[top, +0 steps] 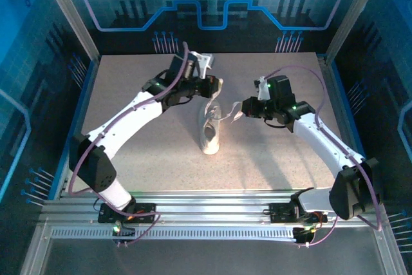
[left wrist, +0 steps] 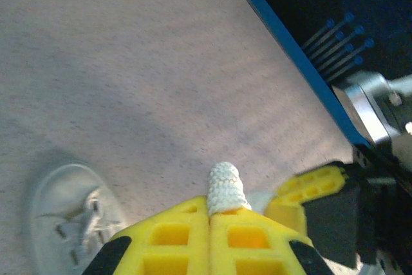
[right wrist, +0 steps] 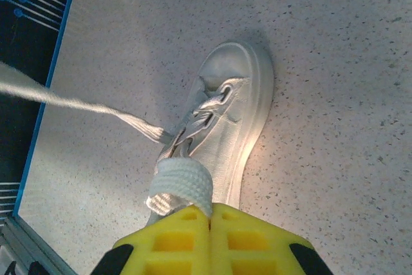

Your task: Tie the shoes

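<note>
Shoe [top: 210,134] sits on the counter [top: 270,159]; we see our left tool [left wrist: 210,216] clamped on one lace [left wrist: 225,188] and our right tool [right wrist: 210,209] clamped on a second lace [right wrist: 183,181].

sneaker [right wrist: 238,107] heel behind right end effector [right wrist: 210,210], lace [right wrist: 64,98] end apparently cropped

My right gripper [right wrist: 209,217] has its two yellow fingers [right wrist: 174,239] pressed together. A flat white lace [right wrist: 182,185] is pinched between their tips and folded into a short loop. This loop covers the near end of the white sneaker [right wrist: 241,107]. The sneaker lies on the speckled table [right wrist: 335,62], with its toe pointing away from my fingers. From the sneaker's lacing a second lace [right wrist: 77,102] runs tight to the left. Far left of the sneaker is the table's blue edge [right wrist: 62,30].
</note>
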